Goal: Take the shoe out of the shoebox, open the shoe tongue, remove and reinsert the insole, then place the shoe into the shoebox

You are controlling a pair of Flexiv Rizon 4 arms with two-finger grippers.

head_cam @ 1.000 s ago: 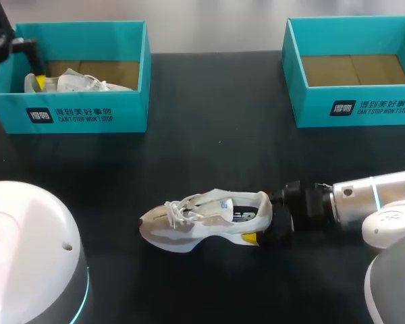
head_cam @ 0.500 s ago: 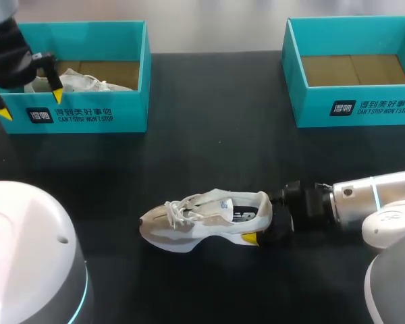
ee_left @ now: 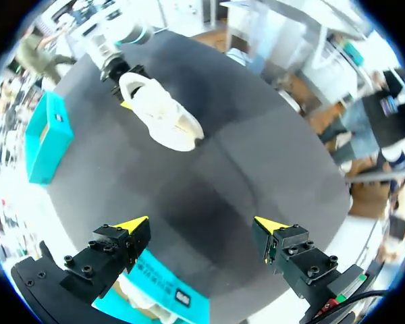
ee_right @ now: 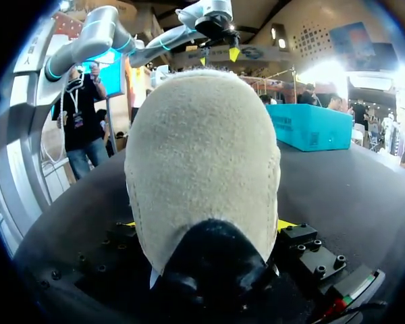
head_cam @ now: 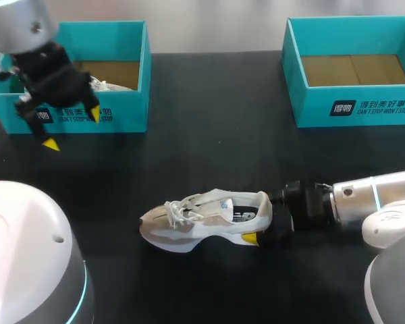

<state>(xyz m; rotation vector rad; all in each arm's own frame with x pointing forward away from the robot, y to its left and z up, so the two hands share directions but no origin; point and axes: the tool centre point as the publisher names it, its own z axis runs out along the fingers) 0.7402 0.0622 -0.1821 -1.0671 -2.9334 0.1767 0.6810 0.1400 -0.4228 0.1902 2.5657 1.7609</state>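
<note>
The shoe point(head_cam: 206, 217) is seen out of its box and lying on its sole near the middle of the black table point(head_cam: 209, 135). Its long axis runs across the table: the toe is pointed toward the left arm's side and the heel toward the right arm's.

The heel is clamped between the fingers of the right gripper point(head_cam: 262, 228), which comes in low from the right. In the right wrist view the heel point(ee_right: 202, 142) fills the space between the two yellow tips, which appear pressed to it on either side.

The left gripper point(head_cam: 72, 128) is held well apart from the shoe, at the front wall of the left shoebox point(head_cam: 121, 111), with its fingers spread wide and nothing between them. A second shoe point(head_cam: 111, 86) is seen inside that box, while the right shoebox point(head_cam: 351, 104) holds none.

From the left wrist, the shoe point(ee_left: 163, 111) is seen far ahead of the spread fingers, toe end nearer.

With the heel already pinned, the tongue and laces are judged to be left to the free left gripper. A long reach from the box toward the middle of the table would be needed, with the shoe met from its toe end.
</note>
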